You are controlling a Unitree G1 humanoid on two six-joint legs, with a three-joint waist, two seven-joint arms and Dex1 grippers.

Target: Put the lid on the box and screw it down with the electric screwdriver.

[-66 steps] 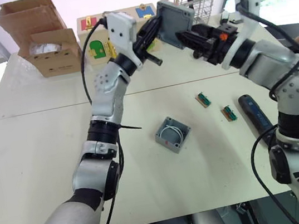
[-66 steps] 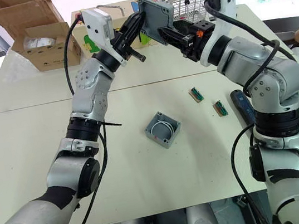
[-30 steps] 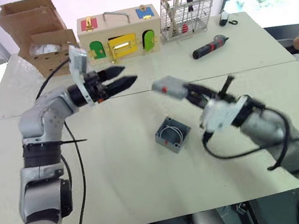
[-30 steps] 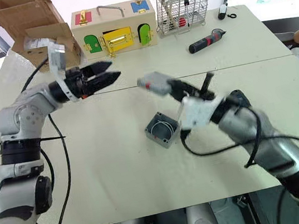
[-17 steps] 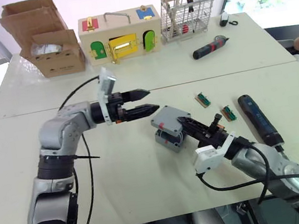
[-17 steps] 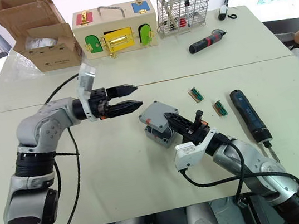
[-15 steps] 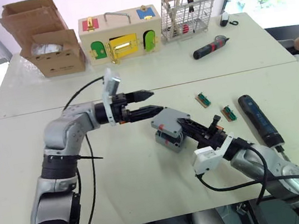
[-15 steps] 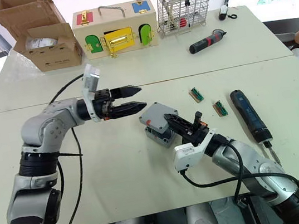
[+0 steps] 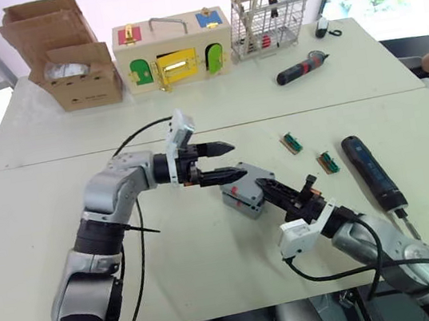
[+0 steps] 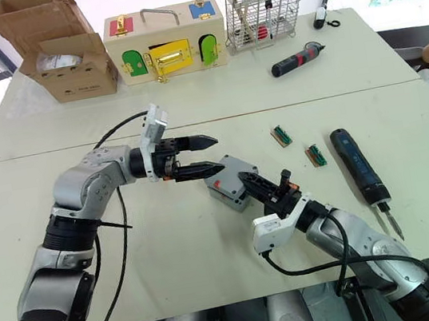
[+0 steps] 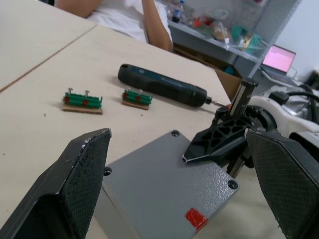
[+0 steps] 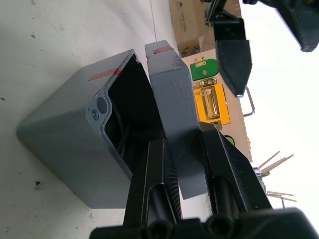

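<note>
Here the lid-fitting step is in hand: the right tool (image 10: 246, 180) pinches the lid (image 9: 251, 177) by its edge and holds it over the box (image 12: 75, 149) — tilted, one side lifted off the rim, so it is not seated. The left tool (image 9: 223, 162), its fingers spread and holding nothing, hovers just beside the box's far side. Next, I judge, the lid must be levelled and its corner holes lined up with the box before letting go. The electric screwdriver (image 9: 371, 172) lies on the table (image 9: 32, 236), well apart from the box — untouched.
</note>
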